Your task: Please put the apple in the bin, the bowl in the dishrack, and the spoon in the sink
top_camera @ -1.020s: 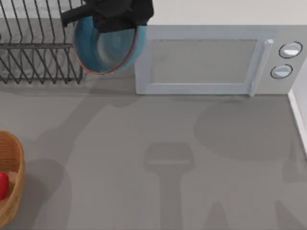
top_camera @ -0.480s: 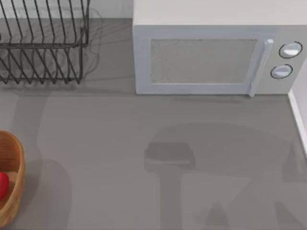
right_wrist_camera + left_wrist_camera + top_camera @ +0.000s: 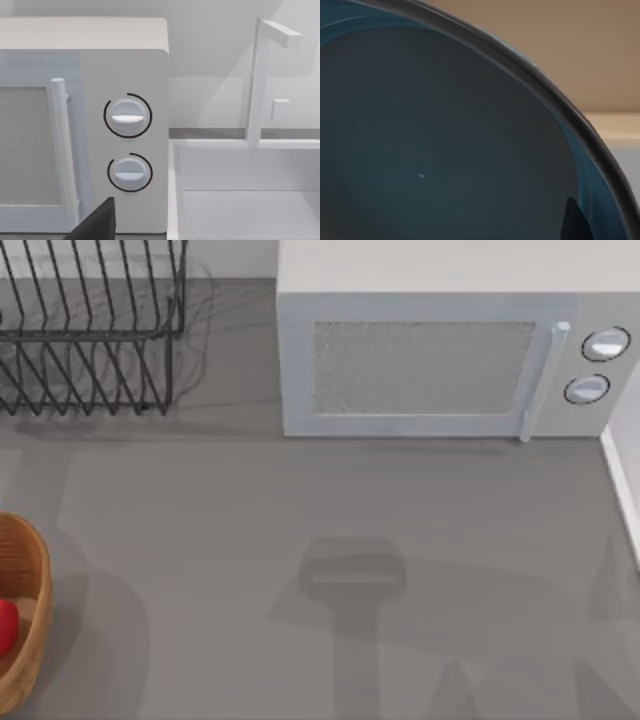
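- Beside the microwave, to its left in the top view, the dishrack stands with nothing in it; a second ago the left arm held the bowl just by its edge there.
- The bowl now looms right before the left wrist camera, so it seems lifted, not yet racked.
- Whether either gripper's fingers are spread or pinching, I cannot tell.
- One apple lies in one bin, well left of the microwave: that step looks done.
- One sink adjoins the microwave.
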You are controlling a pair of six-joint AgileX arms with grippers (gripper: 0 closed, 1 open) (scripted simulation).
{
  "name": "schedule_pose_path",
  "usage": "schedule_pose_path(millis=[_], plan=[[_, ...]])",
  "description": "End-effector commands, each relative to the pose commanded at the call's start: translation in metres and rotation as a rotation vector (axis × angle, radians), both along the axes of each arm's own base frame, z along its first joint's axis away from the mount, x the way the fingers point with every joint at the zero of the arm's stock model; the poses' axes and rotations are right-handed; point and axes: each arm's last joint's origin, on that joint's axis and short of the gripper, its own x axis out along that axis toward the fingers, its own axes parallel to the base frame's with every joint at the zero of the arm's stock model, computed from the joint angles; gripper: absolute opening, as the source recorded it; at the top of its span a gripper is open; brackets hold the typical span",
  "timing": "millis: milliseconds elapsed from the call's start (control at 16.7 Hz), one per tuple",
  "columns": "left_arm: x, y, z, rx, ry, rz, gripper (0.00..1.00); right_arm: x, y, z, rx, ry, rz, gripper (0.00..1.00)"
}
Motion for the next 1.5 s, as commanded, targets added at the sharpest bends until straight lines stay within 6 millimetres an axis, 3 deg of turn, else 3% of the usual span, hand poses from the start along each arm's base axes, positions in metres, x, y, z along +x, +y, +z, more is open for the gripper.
schedule_pose_path(millis=[240,480,780,960,1200,1500], plan=[[0.012,0.001,-0.002,0.0,0.003,0.001,0.0,0.0,0.0,0.0,0.0,0.0,0.0,1.0],[0.069,0.008,-0.025,-0.003,0.008,0.007,0.0,0.0,0.0,0.0,0.0,0.0,0.0,1.0],[0.153,0.01,-0.093,0.002,-0.022,0.008,0.0,0.0,0.0,0.0,0.0,0.0,0.0,1.0],[0.184,0.005,-0.143,0.003,-0.031,0.005,0.0,0.0,0.0,0.0,0.0,0.0,0.0,1.0],[0.199,-0.003,-0.193,0.001,-0.007,0.001,0.0,0.0,0.0,0.0,0.0,0.0,0.0,1.0],[0.2,-0.004,-0.2,0.0,0.0,0.0,0.0,0.0,0.0,0.0,0.0,0.0,0.0,1.0]])
